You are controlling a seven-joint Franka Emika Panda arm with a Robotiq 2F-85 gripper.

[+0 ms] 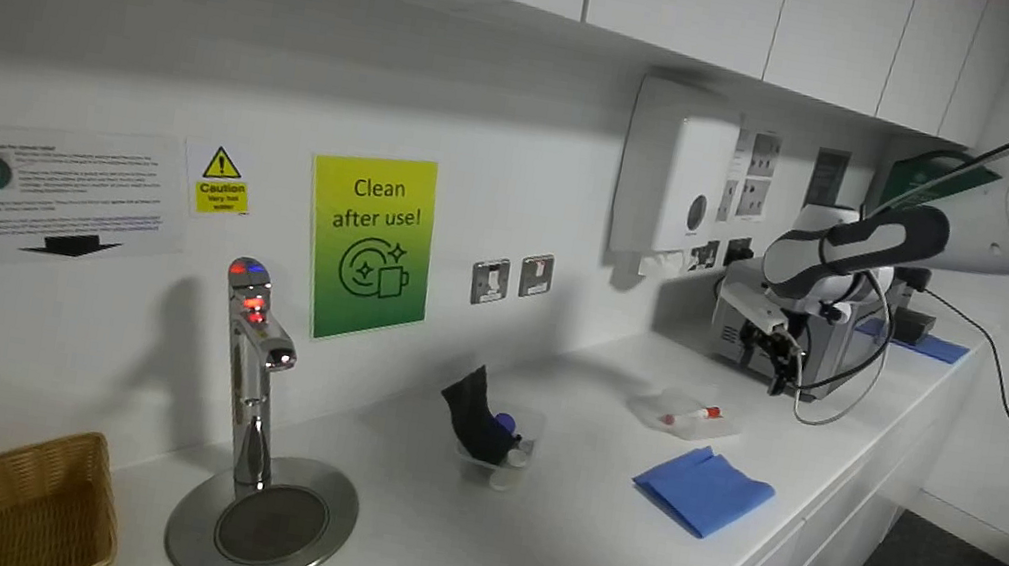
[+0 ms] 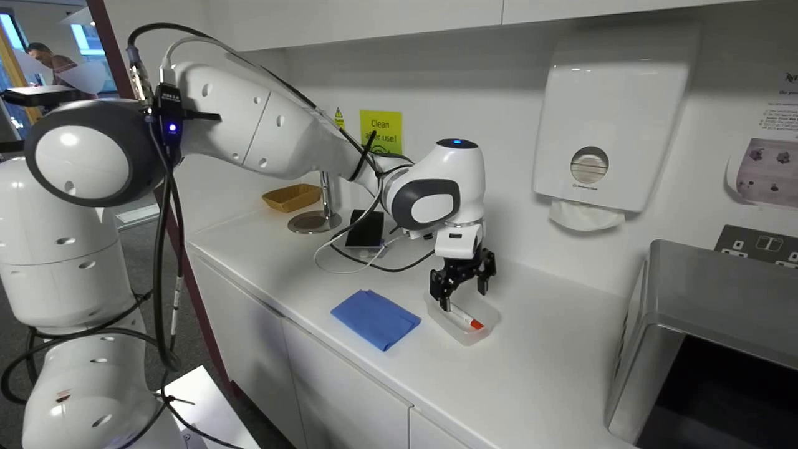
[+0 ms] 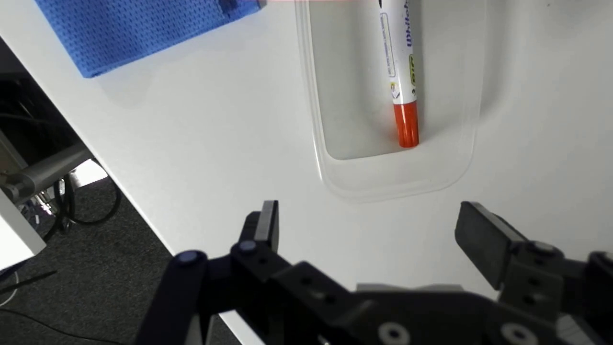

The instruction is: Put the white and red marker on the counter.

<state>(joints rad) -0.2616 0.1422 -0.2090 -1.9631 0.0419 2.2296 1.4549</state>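
The white and red marker lies in a shallow clear plastic container on the counter. It shows in both exterior views, marker (image 1: 692,416) and marker (image 2: 466,317), and in the wrist view, marker (image 3: 404,86), where its red cap points toward my gripper and its far end is cut off. The counter is the long white worktop (image 1: 563,556), also in the wrist view, counter (image 3: 230,163). My gripper (image 3: 368,213) is open and empty. In an exterior view the gripper (image 2: 464,299) hangs above the container; in the wrist view its fingers appear short of the container's near rim.
The clear container (image 3: 392,184) surrounds the marker. A blue cloth (image 2: 376,319) lies beside it. A metal oven-like box (image 2: 717,312) stands on the counter. A tub with dark items (image 1: 489,443), a tap (image 1: 250,385) and a wicker basket (image 1: 15,499) stand further along. A towel dispenser (image 2: 614,118) hangs above.
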